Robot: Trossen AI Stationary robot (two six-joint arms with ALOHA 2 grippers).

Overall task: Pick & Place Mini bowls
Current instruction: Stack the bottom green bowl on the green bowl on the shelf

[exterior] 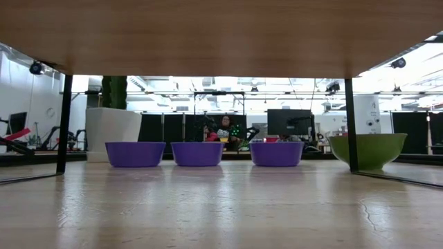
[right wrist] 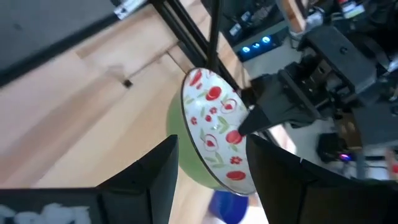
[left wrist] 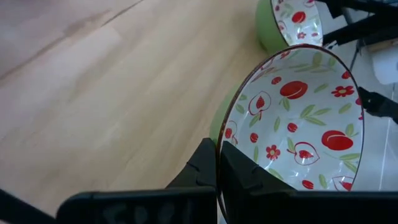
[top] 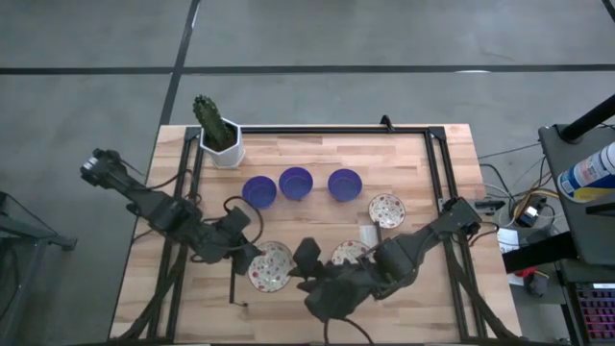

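Observation:
Three blue mini bowls (top: 258, 191), (top: 295, 183), (top: 344, 184) stand in a row on the table's far half, with a floral mini bowl (top: 387, 210) to their right. My left gripper (top: 255, 255) is shut on a second floral bowl (top: 271, 266), white inside and green outside, near the table's front. My right gripper (top: 306, 261) is open just to the right of that bowl. In the right wrist view its fingers (right wrist: 158, 177) stand on either side of the bowl (right wrist: 211, 124) without touching it. A third floral bowl (top: 351, 253) is partly hidden under my right arm. My left gripper pinches the floral bowl's rim (left wrist: 219, 140) at the side nearest the wrist. One finger (left wrist: 249, 177) is inside the bowl and one finger (left wrist: 200, 165) is outside on the green wall. The bowl is tilted, its opening turned up and toward my left gripper.
A white hexagonal pot with a cactus (top: 221, 139) stands at the far left corner. A black frame (top: 432, 163) runs along the table's far and right sides. A small white object (top: 368, 234) lies between the two right-hand floral bowls. There is bare wood at the front left.

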